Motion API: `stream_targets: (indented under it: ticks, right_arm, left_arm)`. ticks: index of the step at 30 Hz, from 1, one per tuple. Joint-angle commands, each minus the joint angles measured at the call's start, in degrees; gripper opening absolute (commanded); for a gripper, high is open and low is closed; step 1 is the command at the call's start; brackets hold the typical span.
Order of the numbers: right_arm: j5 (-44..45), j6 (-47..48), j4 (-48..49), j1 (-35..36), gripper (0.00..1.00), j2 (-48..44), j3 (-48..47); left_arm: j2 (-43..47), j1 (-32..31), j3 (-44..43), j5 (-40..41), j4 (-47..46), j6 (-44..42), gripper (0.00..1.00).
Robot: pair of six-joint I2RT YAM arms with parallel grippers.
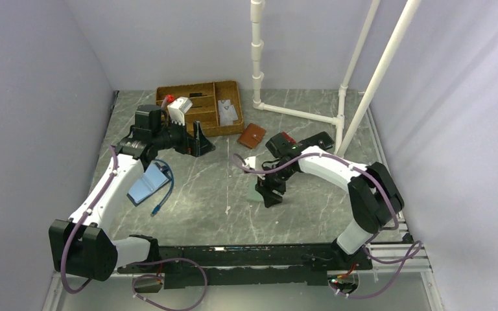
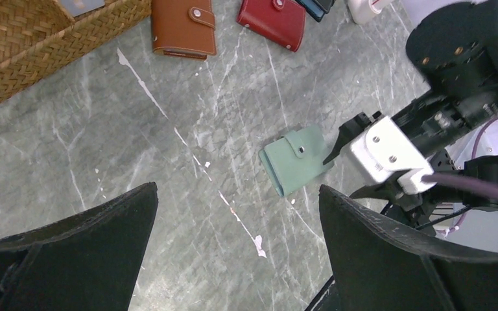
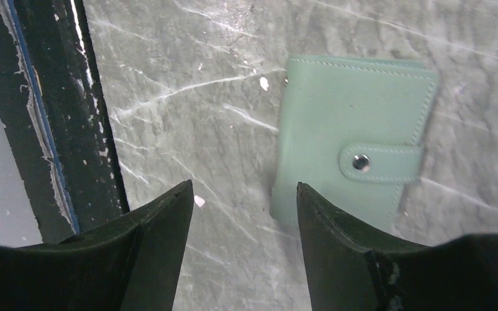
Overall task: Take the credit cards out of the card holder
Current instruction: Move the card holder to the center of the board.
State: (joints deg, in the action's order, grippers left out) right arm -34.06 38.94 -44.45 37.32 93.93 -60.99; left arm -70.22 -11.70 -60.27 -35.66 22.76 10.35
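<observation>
Evidently, the mint-green bifold card holder [image 3: 353, 129], snapped shut, is laid flat on the grey marbled table [image 3: 188, 97] just beside the right gripper [image 3: 243, 194], whose jaws are parted and empty, presumably for unfastening; the left gripper [image 2: 237, 194] is spread wide.

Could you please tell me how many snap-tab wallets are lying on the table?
3: a brown wallet and a red wallet side by side near the wicker tray, and the mint-green card holder lying apart mid-table. A dark item beside the red one may be another.
</observation>
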Motion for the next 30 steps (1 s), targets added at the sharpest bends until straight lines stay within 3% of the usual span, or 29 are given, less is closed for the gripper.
stream_targets:
  ticks: [1, 5, 10, 14, 20, 25, 30]
  right_arm:
    - [-5.4, 3.6, -2.6, -3.8, 0.62, -4.6, -2.3]
    - [-4.1, 1.2, 0.9, -6.1, 0.63, -6.3, -1.0]
    - [-1.5, -3.7, 6.9, -7.4, 0.63, -6.7, 0.9]
    - [1.3, -8.4, 11.5, -7.4, 0.63, -5.2, 1.7]
    - [6.8, -12.0, 13.4, -7.4, 0.6, -1.4, 1.5]
    - [6.4, -12.1, 12.2, -8.4, 0.52, -0.4, 1.3]
    - [4.9, -12.2, 10.6, -10.1, 0.43, 1.6, 0.7]
  left_arm:
    - [0.2, 0.3, 0.5, -3.1, -3.1, 1.1, 1.0]
    - [0.1, 0.6, 1.5, -6.0, -5.4, 6.3, 1.0]
    - [2.3, 0.2, 11.2, -8.4, -15.7, 25.0, 0.98]
    - [6.4, -4.9, 20.0, -0.2, -19.0, 36.0, 0.96]
    - [9.8, -18.5, 31.1, 15.9, -29.2, 51.4, 0.92]
    - [2.3, -26.4, 31.9, 23.1, -32.8, 57.9, 0.85]
    - [-7.0, -29.6, 28.9, 22.8, -35.9, 61.6, 0.72]
